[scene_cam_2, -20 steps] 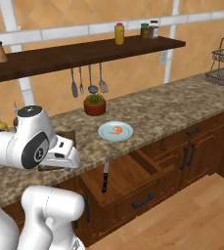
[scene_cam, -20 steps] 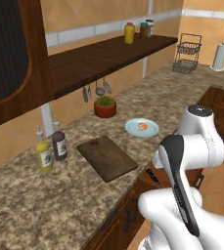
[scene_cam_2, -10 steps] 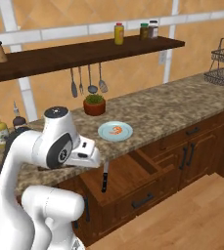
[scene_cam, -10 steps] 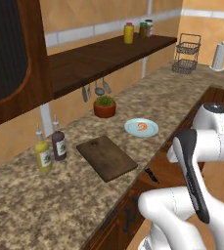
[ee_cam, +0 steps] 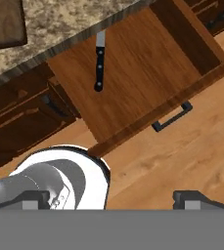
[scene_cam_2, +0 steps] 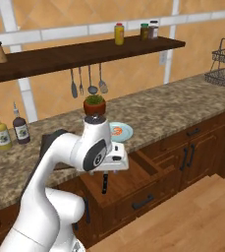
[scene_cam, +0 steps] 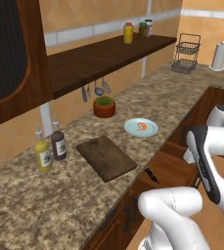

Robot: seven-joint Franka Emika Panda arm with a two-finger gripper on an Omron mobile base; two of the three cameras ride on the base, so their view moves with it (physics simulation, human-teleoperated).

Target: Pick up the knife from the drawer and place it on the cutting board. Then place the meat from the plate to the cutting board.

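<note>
The drawer (ee_cam: 133, 73) stands pulled out below the granite surface (scene_cam: 45, 205). The knife (ee_cam: 100, 62) lies flat on the drawer floor near its rear, black handle pointing toward the drawer front, blade partly hidden under the surface edge. The end effector (ee_cam: 111, 199) hangs above the open drawer and the wooden floor, well apart from the knife; its finger tips sit wide apart at the bottom of the hand view, released and holding nothing. On the surface, the cutting board (scene_cam: 106, 157) lies bare. The plate (scene_cam: 141, 128) rests near it, apart, carrying the meat (scene_cam: 141, 127). A potted plant (scene_cam: 104, 105) stands behind the plate.
</note>
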